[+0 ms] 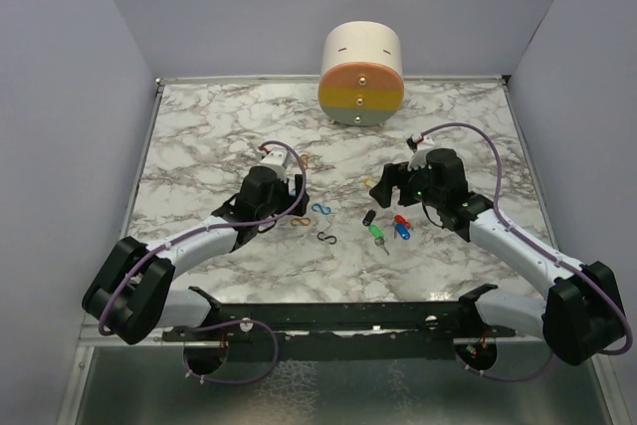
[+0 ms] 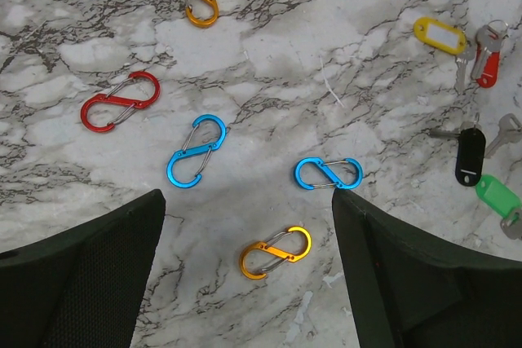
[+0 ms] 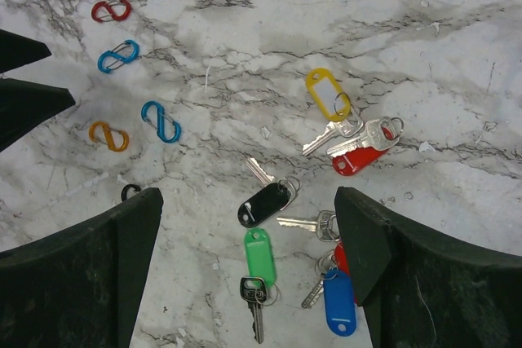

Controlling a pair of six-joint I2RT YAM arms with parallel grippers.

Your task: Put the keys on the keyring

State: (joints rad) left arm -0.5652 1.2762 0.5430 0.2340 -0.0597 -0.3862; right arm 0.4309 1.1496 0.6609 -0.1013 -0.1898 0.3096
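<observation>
Here, keys (image 3: pixel 263 204) beside coloured clips (image 2: pixel 196 151)

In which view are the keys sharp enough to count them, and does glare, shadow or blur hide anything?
Right wrist view: even light, sharp focus, only faint shadows; the keys are distinct by colour, except for two red ones. Left wrist view: equally sharp on the clips, but some keys are cut off at the right edge. Top external view: no glare, yet the keys are small coloured specks.

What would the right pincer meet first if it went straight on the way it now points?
Probably the bare table top beyond the black-tagged key, lying on the table right between the open right pincer and its fingers; depth is hard to judge.
</observation>
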